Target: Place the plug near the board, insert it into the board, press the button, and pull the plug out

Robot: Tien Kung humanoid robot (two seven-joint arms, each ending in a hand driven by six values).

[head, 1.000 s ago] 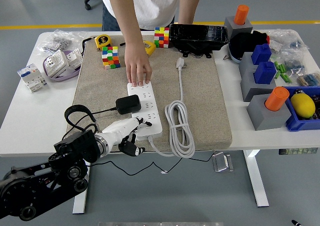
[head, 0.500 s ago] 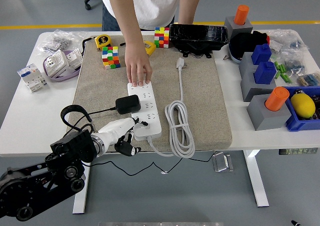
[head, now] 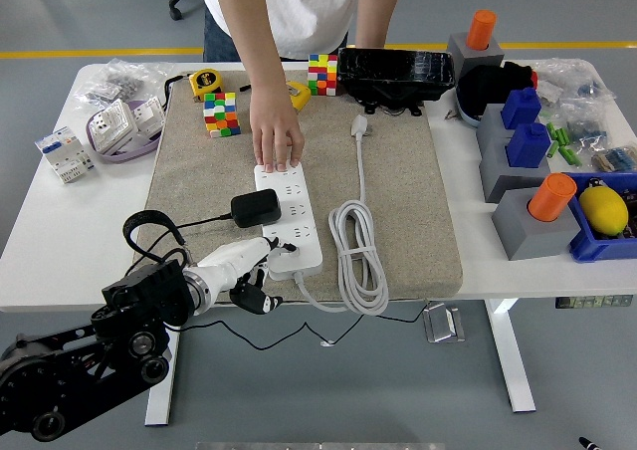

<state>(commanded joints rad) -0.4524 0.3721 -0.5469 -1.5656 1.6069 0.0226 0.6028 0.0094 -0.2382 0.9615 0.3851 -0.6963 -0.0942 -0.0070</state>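
Note:
A white power strip lies lengthwise on the beige mat. A black plug adapter sits in its left side, and the adapter's thin black cord trails off to the left. My left hand is at the strip's near end. One white finger stretches out and touches the near left corner of the strip, while the other fingers are curled underneath and hold nothing. A person's hand presses down on the strip's far end. My right arm is out of view.
The strip's white cable lies coiled on the mat to its right. Colour cubes, a tape measure and a black box line the far side. Grey and blue blocks stand at the right, small white parts at the left.
My left hand drew back slightly to the left and lower, its outstretched finger staying at the strip's near end. The plug, strip and person's hand have not moved.

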